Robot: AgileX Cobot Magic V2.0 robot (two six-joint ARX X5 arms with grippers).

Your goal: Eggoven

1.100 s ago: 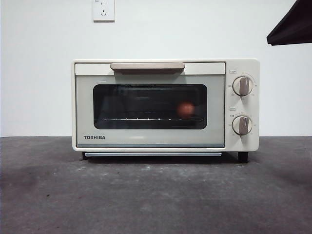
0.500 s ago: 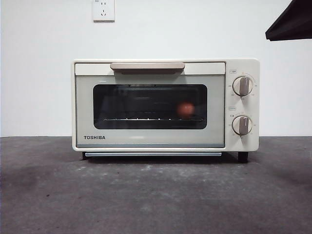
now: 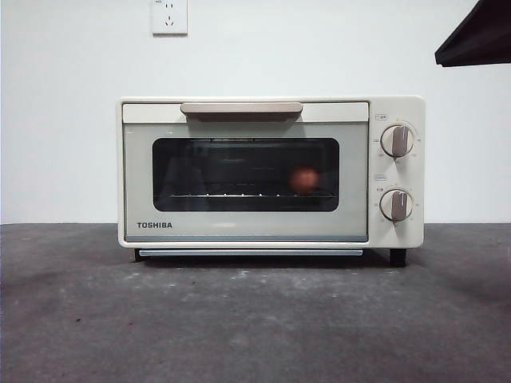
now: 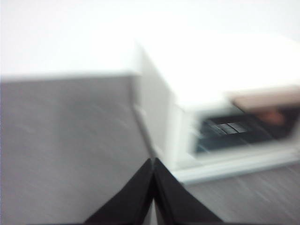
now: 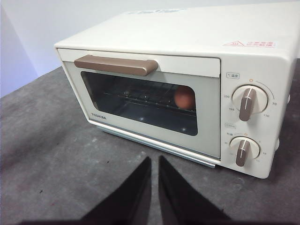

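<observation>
**Egg inside closed TOSHIBA toaster oven; both arms clear of it**

Item 1. Toaster oven (image 3: 271, 171): cream, boxy, standing on the dark grey table (image 3: 255, 319) against a white wall. Door shut. Beige handle (image 3: 241, 108) runs along the door's top edge; dark glass window (image 3: 239, 174) below it. "TOSHIBA" lettering sits at the door's lower corner. Two round knobs (image 3: 397, 140) are stacked on the panel beside the door, one above the other.

Item 2. Egg (image 3: 304, 179): small, reddish-brown, resting on the wire rack (image 3: 231, 194) inside the oven, seen through the glass toward the knob side.

Item 3. Right gripper (image 5: 154, 161): above the table in front of the oven, apart from it, holding nothing. Fingers nearly together, a thin gap between them.

Item 4. Left gripper (image 4: 153, 164): near the oven's far-from-knobs corner, view blurred. Fingers pressed together, empty.

Item 5. Wall socket (image 3: 169, 16): white, on the wall above the oven.

Item 6. A black arm tip shows at the front view's top corner.
</observation>
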